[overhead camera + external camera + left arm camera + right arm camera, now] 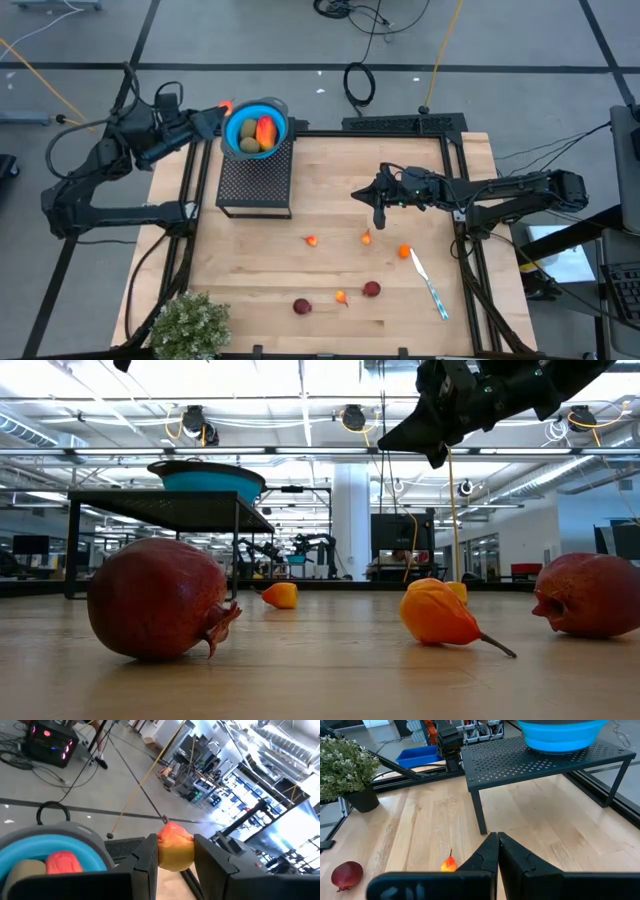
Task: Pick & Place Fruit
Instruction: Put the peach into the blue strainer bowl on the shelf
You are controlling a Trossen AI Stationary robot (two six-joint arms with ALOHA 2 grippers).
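My left gripper (224,108) is at the far-left rim of the blue bowl (256,128), shut on a small orange-yellow fruit (175,851). The bowl stands on a black perforated stand (255,178) and holds a red-orange oblong (265,130) and olive-brown ovals (248,141). My right gripper (378,203) hovers shut above the table's middle. On the wood lie two dark red balls (302,306) (371,289) and several tiny orange fruits (311,240) (367,237) (404,252). My left gripper pinches the orange-yellow fruit between its two fingers (147,857), one on each side of its middle (162,852). It comes in from the table's left. The fruit is lifted clear, its top sticking out past the fingertips, beside the bowl's rim (87,832).
A white and blue utensil (430,285) lies near the table's right edge. A bushy green plant (190,325) stands at the near left corner. A dark frame runs along the table's sides. The wood between the stand and the scattered fruit is bare.
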